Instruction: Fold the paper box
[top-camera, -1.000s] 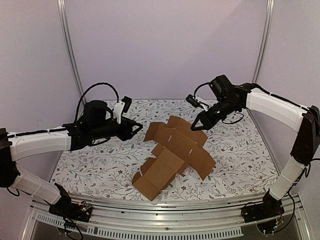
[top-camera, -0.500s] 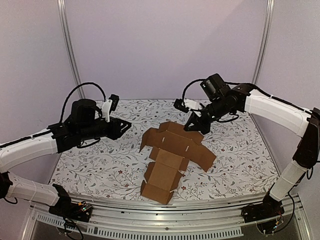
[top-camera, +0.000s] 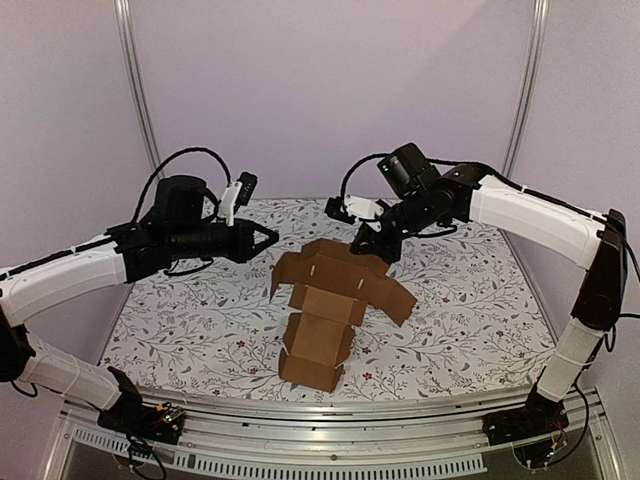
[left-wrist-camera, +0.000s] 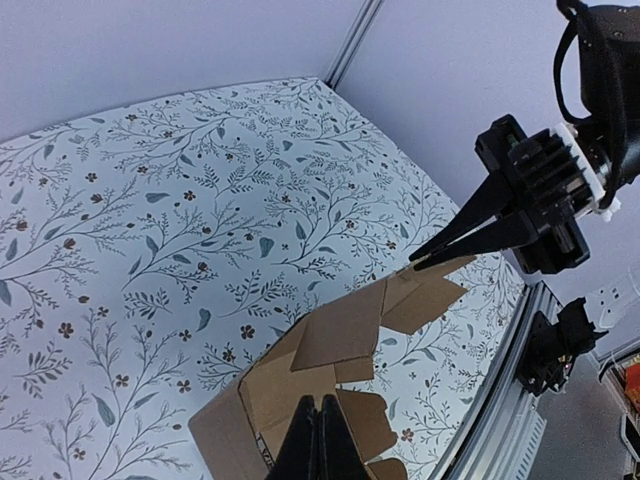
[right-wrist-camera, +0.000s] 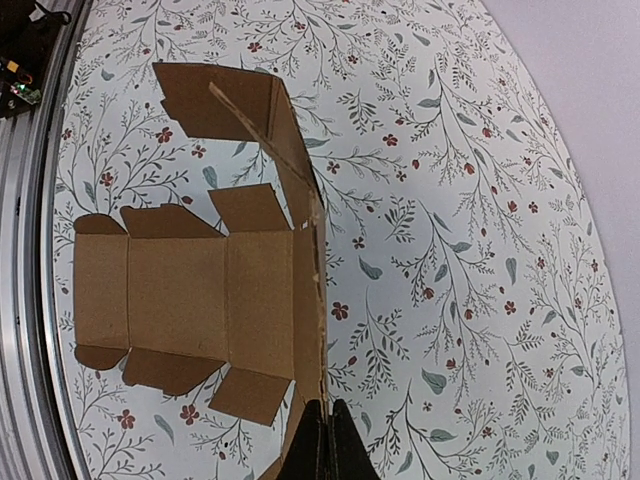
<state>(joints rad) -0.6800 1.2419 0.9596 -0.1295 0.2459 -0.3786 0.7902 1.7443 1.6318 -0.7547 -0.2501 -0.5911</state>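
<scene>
One view, right wrist, shows right tool (right-wrist-camera: 321, 412) pinching paper box (right-wrist-camera: 190, 290) edge.

You get soft, even light with a purple tint. The box (top-camera: 320, 300) throws only small, pale shadows on the tabletop (top-camera: 470, 300). Both wrist pictures are sharp; the left claw (left-wrist-camera: 318, 445) and right claw (right-wrist-camera: 327, 445) look black at the bottom edge.

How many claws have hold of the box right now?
1 for certain: the right claw is shut on the box's far flap. The left claw is shut and hovers by the left flap; no grip shows there.
</scene>
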